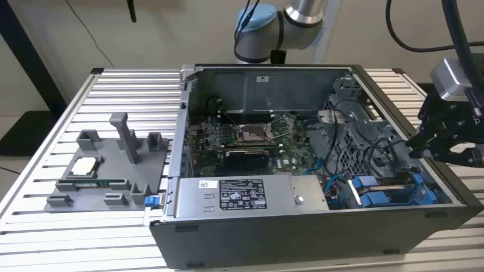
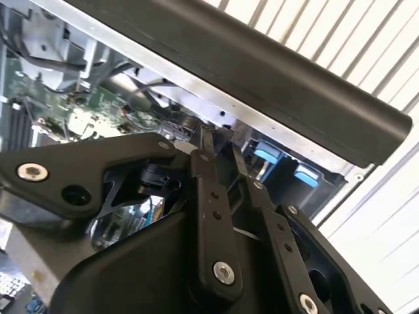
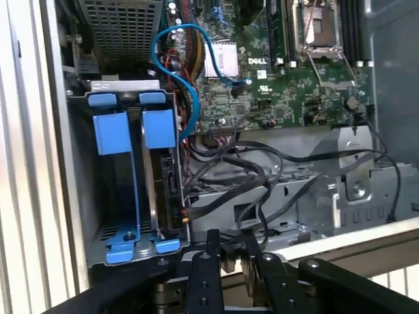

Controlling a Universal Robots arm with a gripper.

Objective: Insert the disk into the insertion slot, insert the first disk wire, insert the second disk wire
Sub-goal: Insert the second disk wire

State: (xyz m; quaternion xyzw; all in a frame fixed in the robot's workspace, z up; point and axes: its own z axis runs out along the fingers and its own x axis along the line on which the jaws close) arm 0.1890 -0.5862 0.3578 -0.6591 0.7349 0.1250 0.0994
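Observation:
The insertion slot, a grey bay with blue fittings, sits at the near corner of the open computer case on the exterior view's right. The disk stands inside it, edge on, between blue carrier rails. Black disk wires loop loosely beside the bay and run toward my fingertips. My gripper hangs over the case's side wall on the exterior view's right, just beyond the bay. Its fingers stand close together with a small dark wire connector between them, as both wrist views show.
The motherboard lies at the case's middle and a grey labelled power-supply box at its front. A blue cable arcs near the bay. The dark case rim runs close under the gripper. A grey fixture stands on the slatted table.

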